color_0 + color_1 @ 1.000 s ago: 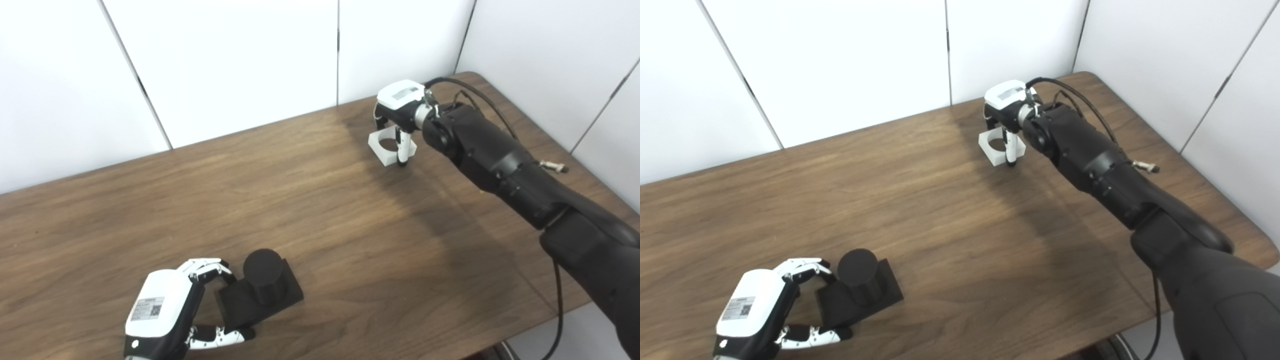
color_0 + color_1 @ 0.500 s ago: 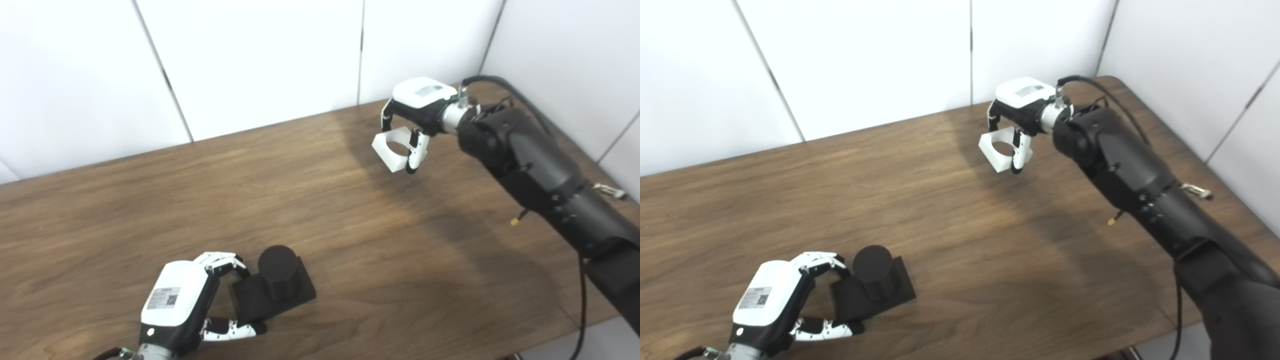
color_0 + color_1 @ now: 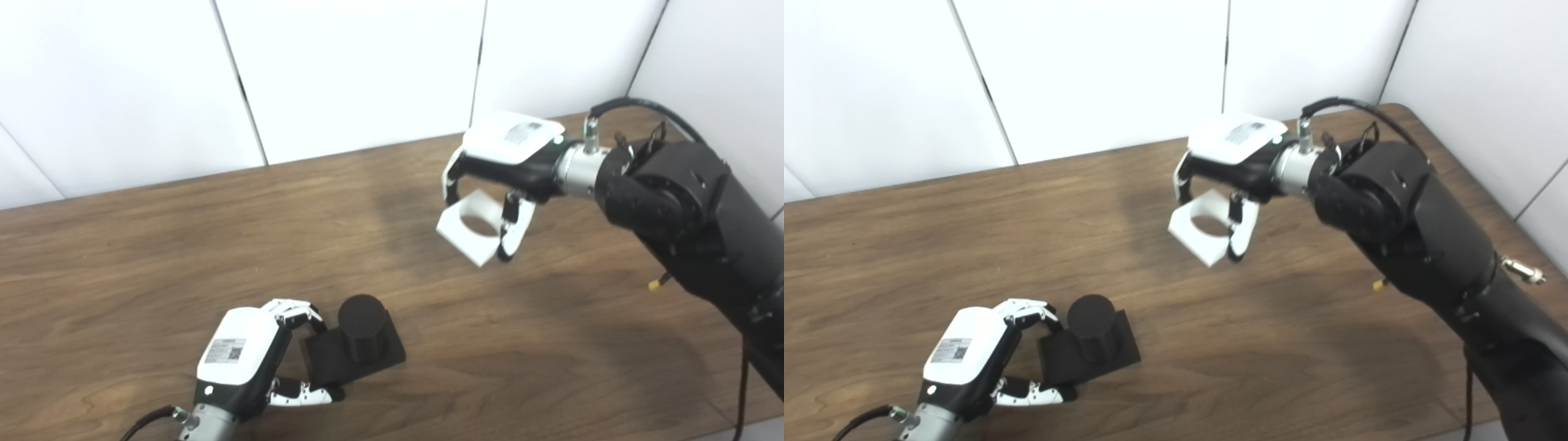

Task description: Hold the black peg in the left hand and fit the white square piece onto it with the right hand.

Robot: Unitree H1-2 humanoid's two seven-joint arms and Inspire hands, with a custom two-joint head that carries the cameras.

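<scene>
My worry is the white square piece (image 3: 470,230) arriving tilted, so its round hole catches the rim of the black peg (image 3: 362,323) and jams, or shoves the base out of my left hand (image 3: 245,361). That hand grips the peg's base edge on the table (image 3: 153,245). My right hand (image 3: 505,162) reaches in palm down, pinching the piece in the air, well apart from the peg

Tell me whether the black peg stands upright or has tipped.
Upright: the black peg rises from its flat square base, which lies on the table, gripped at its edge by the left hand.
</scene>
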